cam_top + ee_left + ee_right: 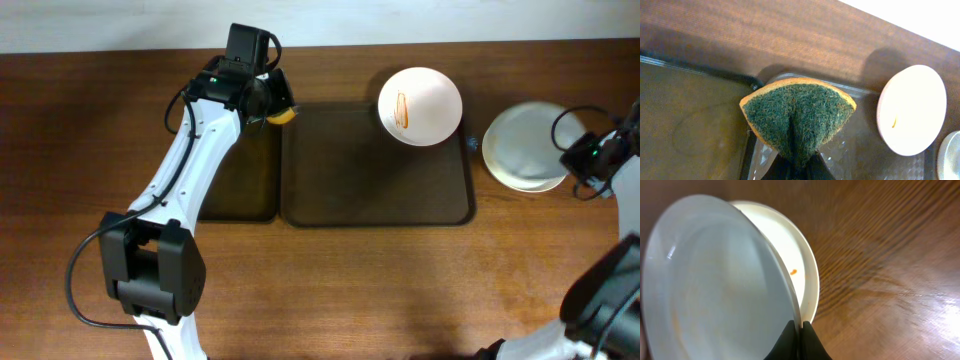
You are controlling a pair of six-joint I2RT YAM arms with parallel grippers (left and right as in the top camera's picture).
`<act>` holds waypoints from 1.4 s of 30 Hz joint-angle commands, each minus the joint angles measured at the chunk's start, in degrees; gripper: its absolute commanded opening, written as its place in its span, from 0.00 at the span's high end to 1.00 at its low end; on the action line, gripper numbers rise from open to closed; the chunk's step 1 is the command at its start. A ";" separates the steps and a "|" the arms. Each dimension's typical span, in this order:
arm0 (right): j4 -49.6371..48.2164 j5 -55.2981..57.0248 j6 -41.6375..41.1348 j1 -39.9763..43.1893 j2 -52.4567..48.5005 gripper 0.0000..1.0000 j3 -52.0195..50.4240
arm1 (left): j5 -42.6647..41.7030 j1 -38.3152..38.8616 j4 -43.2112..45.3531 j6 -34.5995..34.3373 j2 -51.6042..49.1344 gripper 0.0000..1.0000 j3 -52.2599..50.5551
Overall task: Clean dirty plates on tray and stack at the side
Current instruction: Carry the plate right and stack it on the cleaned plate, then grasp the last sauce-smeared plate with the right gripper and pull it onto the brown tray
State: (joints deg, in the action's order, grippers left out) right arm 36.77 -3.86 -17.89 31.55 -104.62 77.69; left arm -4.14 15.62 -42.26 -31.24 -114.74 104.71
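Note:
A white dirty plate with an orange smear lies at the back right corner of the dark tray; it also shows in the left wrist view. My left gripper is shut on a green and orange sponge, held over the tray's back left corner. My right gripper is shut on the rim of a white plate, holding it tilted over the stack of plates on the table right of the tray. The plate under it has a small orange speck.
A second dark tray lies left of the main tray, under my left arm. The table's back edge meets a white wall. Bare wood table lies in front of the trays.

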 commanded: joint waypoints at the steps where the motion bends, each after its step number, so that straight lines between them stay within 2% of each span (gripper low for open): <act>1: -2.78 -2.99 -0.59 -0.28 -3.32 0.96 0.52 | -0.59 -0.24 1.29 -1.33 1.92 1.00 0.72; 5: -7.23 0.46 -0.61 -0.39 -3.87 0.96 0.52 | -0.59 -0.24 1.29 -1.33 1.92 1.00 0.72; 12: -4.37 6.08 -0.61 -0.39 -3.87 0.96 0.50 | -0.59 0.00 1.33 -1.33 1.92 1.00 0.72; 13: -4.42 6.08 -0.57 -0.39 -3.87 0.82 0.50 | -0.59 -0.02 1.33 -1.33 1.92 1.00 0.72; 14: -4.90 5.60 -0.55 -0.42 -3.87 0.55 0.55 | -0.59 0.00 1.31 -1.33 1.92 1.00 0.70; 16: -4.59 -2.08 4.11 -0.50 -3.87 0.36 1.49 | -0.59 0.02 1.31 -1.33 1.92 1.00 0.72; 17: -3.15 -6.10 5.68 -1.01 -3.85 0.31 2.69 | -0.59 0.04 1.31 -1.33 1.92 1.00 0.72; 20: 3.15 -7.54 7.04 -6.40 -3.85 0.42 8.39 | -0.57 0.68 1.33 -1.31 1.92 1.00 0.66; 23: 6.49 -5.81 6.49 -15.63 -3.87 0.39 13.64 | 1.81 1.81 2.21 -1.31 1.88 1.00 0.66; 25: 5.07 -2.21 3.85 -21.99 -4.35 0.37 14.43 | 2.23 2.12 2.40 -1.31 1.86 1.00 0.66; 28: 1.88 5.18 -0.35 -29.11 -8.11 0.42 14.43 | 2.23 2.40 1.88 -1.31 1.81 1.00 0.44; 30: 1.84 9.31 -2.80 -31.34 -10.47 0.45 14.43 | 2.23 2.40 1.44 -1.31 1.81 1.00 0.33; 36: 3.91 8.87 -4.94 -31.93 -17.05 0.54 14.38 | 2.21 2.40 0.98 -1.31 1.81 1.00 0.33; 40: 3.65 7.96 -4.92 -32.04 -20.33 0.63 14.36 | 2.23 2.45 0.59 -1.31 1.81 1.00 0.33; 42: 4.74 7.32 -4.87 -32.20 -22.21 0.73 14.36 | 2.23 2.71 0.63 -1.31 1.81 1.00 0.33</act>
State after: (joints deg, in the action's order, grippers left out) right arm 40.47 4.01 -22.52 -0.36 -123.63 91.39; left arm -2.57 17.98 -41.56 -32.40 -114.74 104.71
